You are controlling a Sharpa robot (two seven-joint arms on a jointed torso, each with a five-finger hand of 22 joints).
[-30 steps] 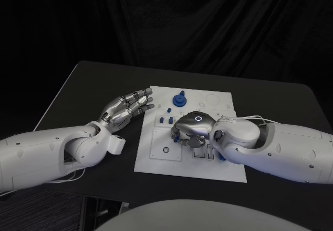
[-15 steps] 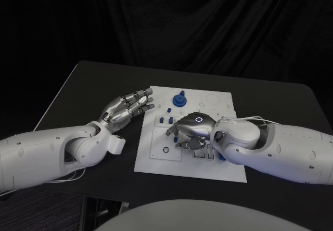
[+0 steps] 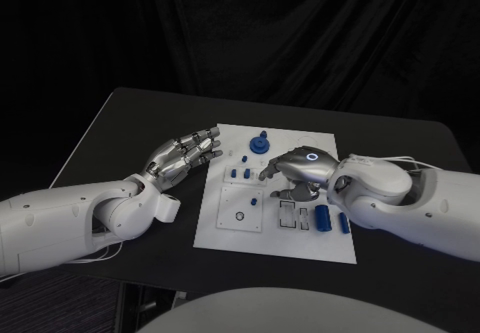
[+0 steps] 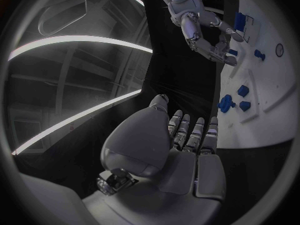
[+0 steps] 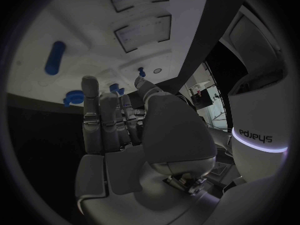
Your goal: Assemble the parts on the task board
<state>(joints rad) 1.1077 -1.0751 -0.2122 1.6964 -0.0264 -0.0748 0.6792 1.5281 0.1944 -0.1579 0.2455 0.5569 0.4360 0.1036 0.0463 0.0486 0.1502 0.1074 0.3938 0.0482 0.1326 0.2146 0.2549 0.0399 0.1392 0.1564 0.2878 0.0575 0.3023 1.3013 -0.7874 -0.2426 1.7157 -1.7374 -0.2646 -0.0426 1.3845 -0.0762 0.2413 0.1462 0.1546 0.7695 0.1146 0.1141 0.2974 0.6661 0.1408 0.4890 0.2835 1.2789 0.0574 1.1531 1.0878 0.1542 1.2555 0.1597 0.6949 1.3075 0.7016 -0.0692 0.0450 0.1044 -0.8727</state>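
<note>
The white task board (image 3: 232, 232) lies in the middle of the black surface (image 3: 120, 132), its long sides running away from the robot. On its far end stands a round blue part with a peg (image 3: 259, 144), and nearer the middle, toward the board's left edge, sit several small blue pieces (image 3: 239, 173). Two blue cylinders (image 3: 322, 216) lie side by side near the board's right edge, just beside a pair of rectangular slots (image 3: 289, 215), and a single small blue piece (image 3: 254, 202) stands close to the centre. The right hand (image 3: 297, 170) hovers over the middle of the board with its fingers curled downward; whether anything is pinched beneath them cannot be told, and the right wrist view shows the fingers (image 5: 100, 116) held straight and close together with nothing plainly in them. This hand and its white forearm cover part of the board's right side. The left hand (image 3: 186, 154) is raised just off the board's left edge, fingers apart and empty, the palm turned toward the board; the left wrist view shows the same spread fingers (image 4: 190, 133) beside the white plate. Behind the surface hangs a dark, folded curtain (image 3: 300, 48).
</note>
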